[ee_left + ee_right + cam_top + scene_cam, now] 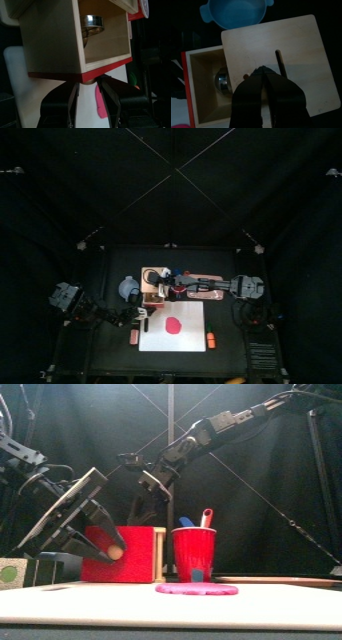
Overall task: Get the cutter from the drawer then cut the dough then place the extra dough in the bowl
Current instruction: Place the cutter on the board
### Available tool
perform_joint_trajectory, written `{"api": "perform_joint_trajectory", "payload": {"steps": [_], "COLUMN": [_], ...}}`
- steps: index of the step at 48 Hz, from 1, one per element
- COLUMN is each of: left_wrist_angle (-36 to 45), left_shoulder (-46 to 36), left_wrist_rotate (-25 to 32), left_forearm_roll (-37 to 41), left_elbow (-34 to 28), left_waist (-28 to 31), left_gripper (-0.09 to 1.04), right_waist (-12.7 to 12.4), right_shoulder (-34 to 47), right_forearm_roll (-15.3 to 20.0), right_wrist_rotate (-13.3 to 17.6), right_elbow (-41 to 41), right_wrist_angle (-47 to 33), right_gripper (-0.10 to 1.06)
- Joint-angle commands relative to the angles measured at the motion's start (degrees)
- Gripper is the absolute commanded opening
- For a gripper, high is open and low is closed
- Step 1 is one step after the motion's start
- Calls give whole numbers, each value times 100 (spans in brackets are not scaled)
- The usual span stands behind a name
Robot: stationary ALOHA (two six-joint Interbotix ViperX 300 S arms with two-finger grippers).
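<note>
While in drawer [108,42], shiny round cutter [93,23]

Two black arms of jointed links are shown: the left arm [104,314] and the right arm [221,426]. The left gripper [87,86] and the right gripper [264,69] are each fitted with two long black jaws, seen grey from outside.
</note>
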Motion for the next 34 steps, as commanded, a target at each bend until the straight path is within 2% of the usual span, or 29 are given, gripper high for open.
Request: {"api": "perform_joint_trajectory", "payload": {"steps": [1, 34], "left_wrist_angle": [-35, 0], "left_shoulder": [-97, -97], "left_wrist_rotate": [79, 158], "left_forearm_roll": [0, -9], "left_elbow": [-132, -53], "left_waist": [-35, -18], "left_gripper": [70, 71], "right_waist": [-18, -26], "right_shoulder": [202, 202], "right_forearm_roll": [9, 9], "right_wrist_rotate": [9, 9], "right_elbow": [62, 70], "right_wrist_angle": [97, 105], "right_gripper": [5, 5]}}
